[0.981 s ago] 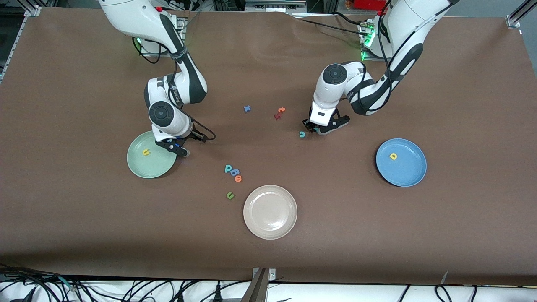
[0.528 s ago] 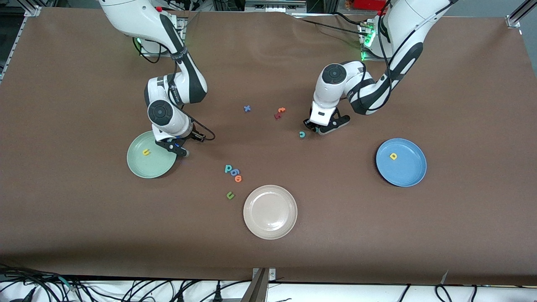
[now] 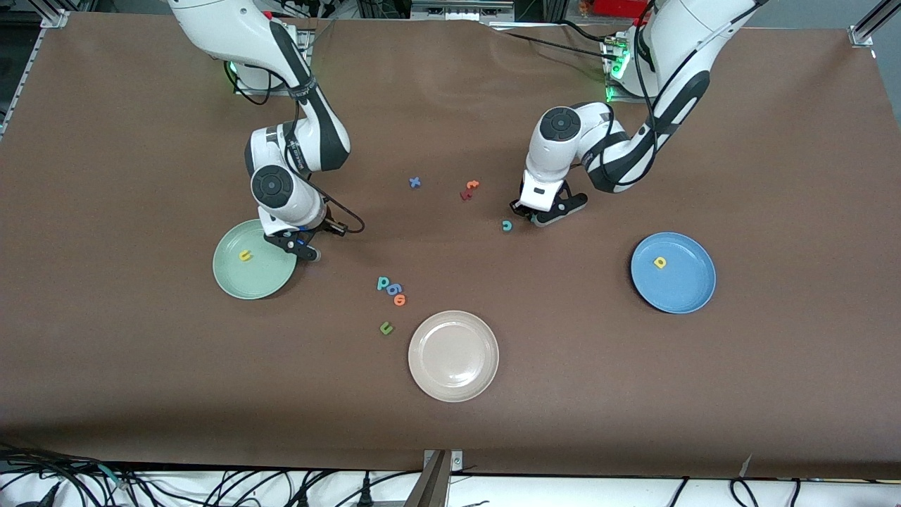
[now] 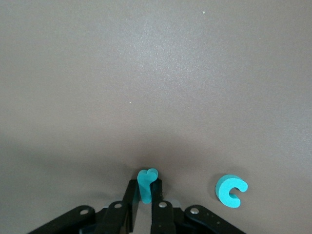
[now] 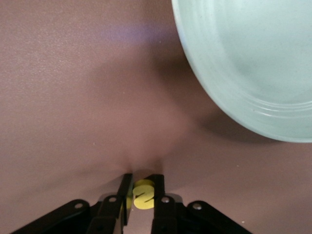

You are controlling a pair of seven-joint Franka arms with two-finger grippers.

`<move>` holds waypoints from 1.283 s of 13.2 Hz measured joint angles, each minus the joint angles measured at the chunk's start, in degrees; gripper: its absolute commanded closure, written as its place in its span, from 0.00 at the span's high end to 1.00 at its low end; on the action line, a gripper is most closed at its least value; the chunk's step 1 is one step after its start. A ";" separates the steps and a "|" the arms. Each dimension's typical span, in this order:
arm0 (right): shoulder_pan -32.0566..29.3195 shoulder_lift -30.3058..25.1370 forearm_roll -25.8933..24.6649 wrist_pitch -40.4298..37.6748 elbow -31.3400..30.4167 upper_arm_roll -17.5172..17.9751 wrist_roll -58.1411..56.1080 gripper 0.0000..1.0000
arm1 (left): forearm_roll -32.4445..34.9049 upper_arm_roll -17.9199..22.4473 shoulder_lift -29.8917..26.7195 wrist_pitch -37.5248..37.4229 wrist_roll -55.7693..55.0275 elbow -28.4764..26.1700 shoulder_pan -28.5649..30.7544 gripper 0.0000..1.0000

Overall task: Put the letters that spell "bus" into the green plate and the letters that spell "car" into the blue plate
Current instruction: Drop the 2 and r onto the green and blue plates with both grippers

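Note:
My left gripper (image 4: pixel 144 184) is shut on a teal "r" (image 4: pixel 147 175), held on edge low over the table (image 3: pixel 526 215). The teal "c" (image 4: pixel 231 190) lies flat beside it (image 3: pixel 506 225). My right gripper (image 5: pixel 142 181) is shut on a yellow "s" (image 5: pixel 144 197), just off the green plate's rim (image 5: pixel 253 83) on the side toward the left arm (image 3: pixel 301 248). A yellow "u" (image 3: pixel 245 255) lies in the green plate (image 3: pixel 264 282). A yellow "a" (image 3: pixel 659 263) lies in the blue plate (image 3: pixel 683 289). The teal "b" (image 3: pixel 383 283) rests mid-table.
Next to the "b" lie a blue letter (image 3: pixel 393 289) and an orange "o" (image 3: pixel 400 300), with a dark green "u" (image 3: pixel 386 327) nearer the camera. A cream plate (image 3: pixel 453 373) sits beside that. A blue "x" (image 3: pixel 414 182) and orange-red letters (image 3: pixel 469 189) lie toward the bases.
Both grippers have closed, the left on the "r" and the right on the "s". The right hand has shifted slightly toward the bases.

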 measured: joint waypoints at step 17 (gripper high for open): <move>-1.38 -5.53 0.00 -19.56 7.64 -15.19 -22.66 0.03 | -0.16 0.22 0.62 -7.15 2.82 3.70 0.21 0.00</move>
